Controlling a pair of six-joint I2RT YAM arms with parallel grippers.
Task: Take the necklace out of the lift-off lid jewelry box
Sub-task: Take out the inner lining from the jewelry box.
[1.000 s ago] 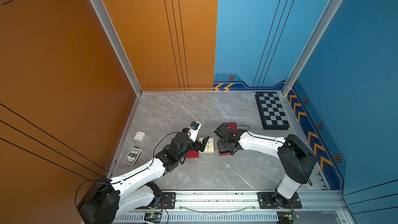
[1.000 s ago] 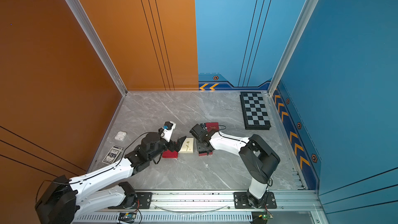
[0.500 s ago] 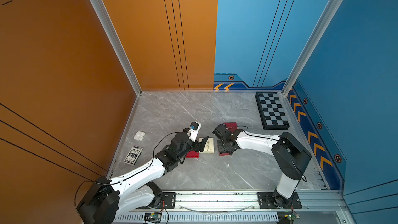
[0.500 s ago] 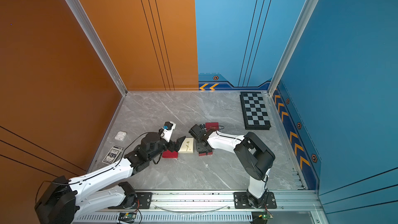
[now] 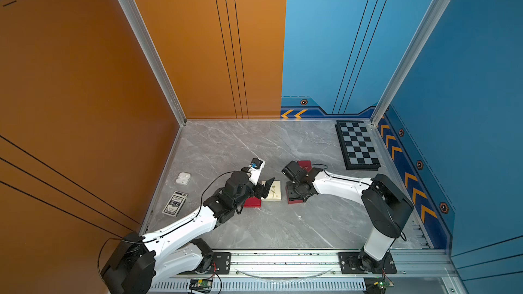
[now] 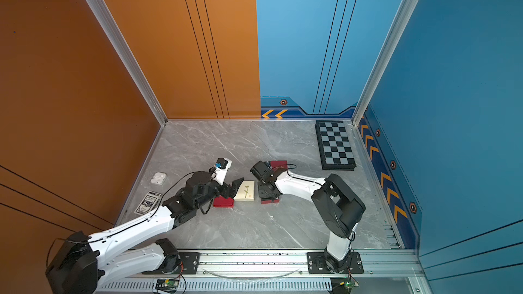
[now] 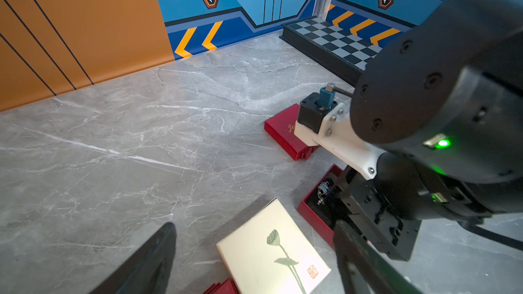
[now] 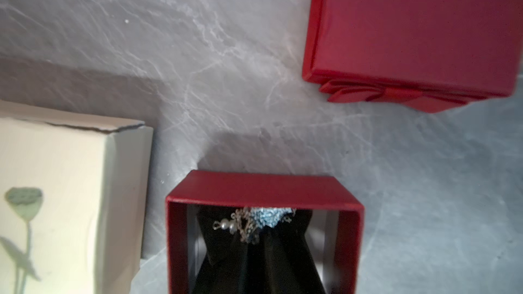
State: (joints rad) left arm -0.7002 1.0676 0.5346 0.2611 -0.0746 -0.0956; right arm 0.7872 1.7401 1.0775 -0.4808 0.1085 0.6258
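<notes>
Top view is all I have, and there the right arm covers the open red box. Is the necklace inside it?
Observer: Yes; in the right wrist view the necklace lies bunched inside the red box.
Operator: Is it gripped?
Observer: It seems so: the right gripper has its fingers together on it.
Operator: And the other arm?
Observer: In the left wrist view the left gripper is wide open above the cream box, holding nothing.

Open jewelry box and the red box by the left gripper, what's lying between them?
A cream lotus-print box lies between the open jewelry box and the red box, clear in both top views.
</notes>
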